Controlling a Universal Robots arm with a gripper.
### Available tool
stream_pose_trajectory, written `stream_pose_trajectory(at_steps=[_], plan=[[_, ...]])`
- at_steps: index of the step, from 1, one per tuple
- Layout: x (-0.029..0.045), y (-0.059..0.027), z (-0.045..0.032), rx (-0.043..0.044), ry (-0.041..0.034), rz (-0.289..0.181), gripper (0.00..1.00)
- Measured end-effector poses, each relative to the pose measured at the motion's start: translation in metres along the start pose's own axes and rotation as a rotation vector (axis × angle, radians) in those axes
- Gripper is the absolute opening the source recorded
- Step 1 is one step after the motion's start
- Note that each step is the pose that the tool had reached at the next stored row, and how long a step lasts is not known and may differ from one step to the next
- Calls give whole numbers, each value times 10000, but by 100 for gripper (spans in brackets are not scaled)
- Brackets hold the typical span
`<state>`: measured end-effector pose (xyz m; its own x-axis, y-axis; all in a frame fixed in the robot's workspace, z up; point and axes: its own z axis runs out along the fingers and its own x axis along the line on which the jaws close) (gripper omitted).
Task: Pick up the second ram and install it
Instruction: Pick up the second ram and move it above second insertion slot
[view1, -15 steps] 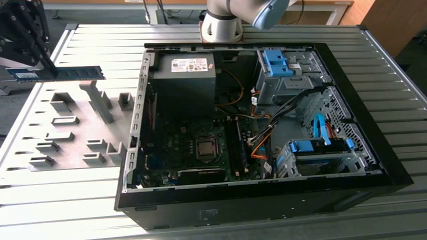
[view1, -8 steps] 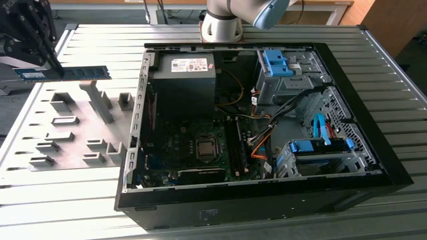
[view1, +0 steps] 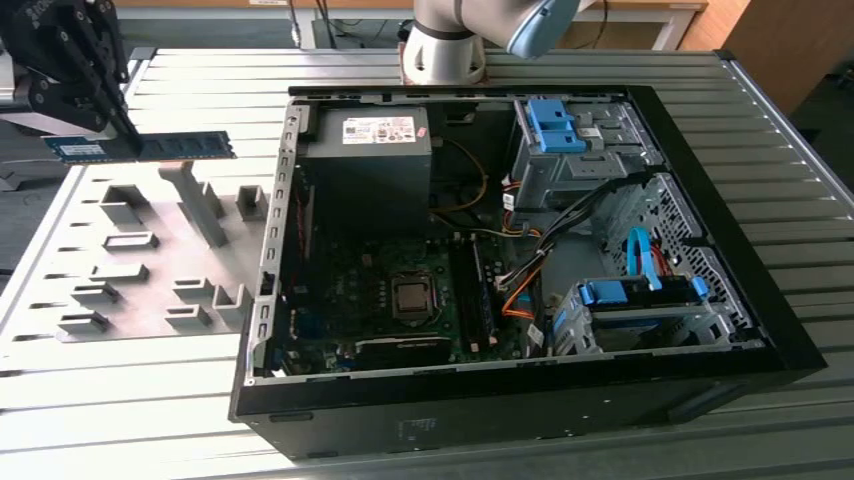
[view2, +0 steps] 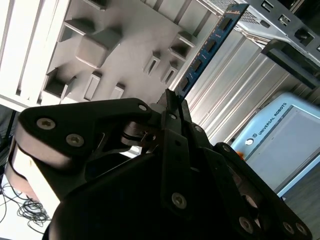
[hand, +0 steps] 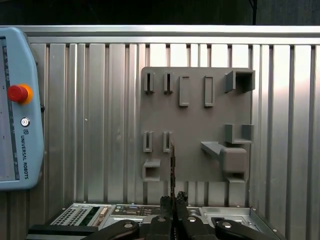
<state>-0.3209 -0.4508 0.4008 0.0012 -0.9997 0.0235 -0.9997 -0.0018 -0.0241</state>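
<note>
At about 10 o'clock in the exterior view, the black gripper (view1: 132, 148) is clamped on the second ram (view1: 187, 146). It pinches the blue-green stick near mid-length and holds it in the air, clear of everything. The stick lies level, its long axis running across that view from 9 to 3 o'clock, with a short end poking out on one side of the fingers and a longer end on the other.

In the second wrist view the same stick (view2: 210, 45) reaches away from the closed gripper (view2: 172, 100) towards 1 o'clock. In the first wrist view it shows edge-on as a thin dark line (hand: 172, 165) rising from the gripper (hand: 173, 197).

Directly beneath it, on the ribbed aluminium table (view1: 134, 400), sits the grey holder tray (view1: 147, 215) with its block-shaped holders. The stick is apart from all of them.

Further right is the open computer case (view1: 534, 420), with the motherboard (view1: 334, 300) on its floor. The long black memory slots (view1: 470, 290) lie well away from the gripper, at roughly 4 o'clock from it and lower down. They run from 12 to 6 o'clock, so I judge the stick's long axis to lie roughly crosswise to them. Whether another stick already sits in a slot cannot be made out.
</note>
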Motion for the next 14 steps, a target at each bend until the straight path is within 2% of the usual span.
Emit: stream_pose_trajectory(at_steps=[14], plan=[[0,-175,4,0,0,0,14]])
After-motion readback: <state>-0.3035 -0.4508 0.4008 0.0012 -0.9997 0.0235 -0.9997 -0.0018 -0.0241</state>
